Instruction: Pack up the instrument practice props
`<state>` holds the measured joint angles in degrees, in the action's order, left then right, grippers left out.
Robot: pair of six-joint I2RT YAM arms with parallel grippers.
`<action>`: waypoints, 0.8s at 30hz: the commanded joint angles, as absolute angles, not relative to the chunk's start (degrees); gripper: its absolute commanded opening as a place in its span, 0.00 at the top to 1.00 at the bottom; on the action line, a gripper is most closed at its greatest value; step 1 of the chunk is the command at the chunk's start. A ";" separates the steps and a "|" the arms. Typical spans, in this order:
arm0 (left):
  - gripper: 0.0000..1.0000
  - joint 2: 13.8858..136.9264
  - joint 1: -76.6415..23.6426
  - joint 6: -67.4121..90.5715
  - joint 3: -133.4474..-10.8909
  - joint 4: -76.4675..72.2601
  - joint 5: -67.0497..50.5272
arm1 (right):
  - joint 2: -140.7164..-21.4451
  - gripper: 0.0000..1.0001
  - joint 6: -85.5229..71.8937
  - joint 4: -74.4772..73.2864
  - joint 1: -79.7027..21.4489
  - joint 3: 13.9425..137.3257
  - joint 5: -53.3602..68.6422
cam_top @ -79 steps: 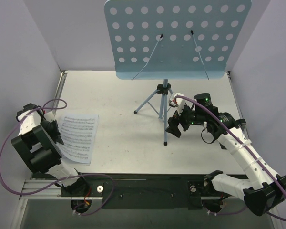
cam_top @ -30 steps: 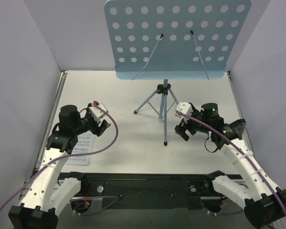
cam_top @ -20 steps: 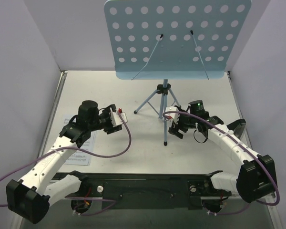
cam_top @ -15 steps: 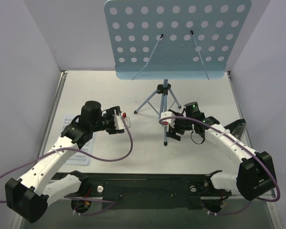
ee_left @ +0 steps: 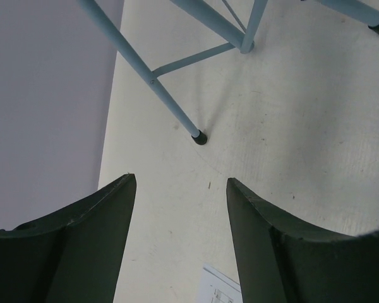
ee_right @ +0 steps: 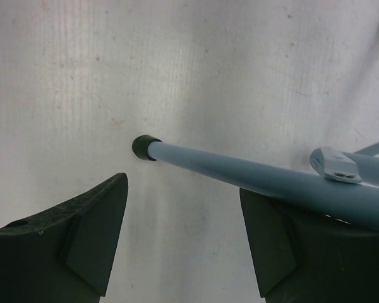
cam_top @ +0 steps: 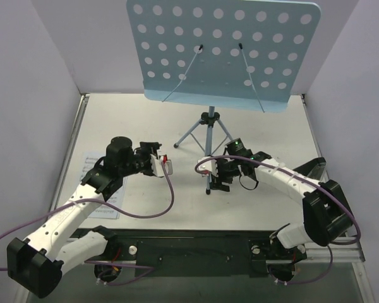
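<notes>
1. The music stand is standing at the far middle of the table, its tripod legs spreading toward both arms.
2. The right gripper is gaping wide and gripping nothing, with the stand's front foot lying just ahead, between its fingers.
3. The left gripper is likewise hanging spread and empty, pointing at the left foot, apart from it.
4. The sheet music is lying partly under the left arm.

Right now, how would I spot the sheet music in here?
Find the big light-blue music stand at the back of the table, then look to the near left. Partly under the left arm lies the sheet-music page: the only flat, white, printed thing.
</notes>
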<state>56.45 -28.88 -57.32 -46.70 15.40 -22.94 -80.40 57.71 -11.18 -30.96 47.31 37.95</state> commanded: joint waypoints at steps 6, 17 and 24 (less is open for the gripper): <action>0.31 58.52 -29.18 -59.85 -47.11 6.95 -24.52 | -85.61 0.34 54.14 -5.62 -34.99 53.61 43.34; 0.34 69.86 -35.06 -62.13 -55.10 -4.48 -24.00 | -69.79 0.33 49.24 -8.88 -13.73 46.50 51.58; 0.35 73.74 -39.02 -64.68 -59.15 -2.90 -18.31 | -76.01 0.35 36.32 6.65 -4.31 49.73 59.41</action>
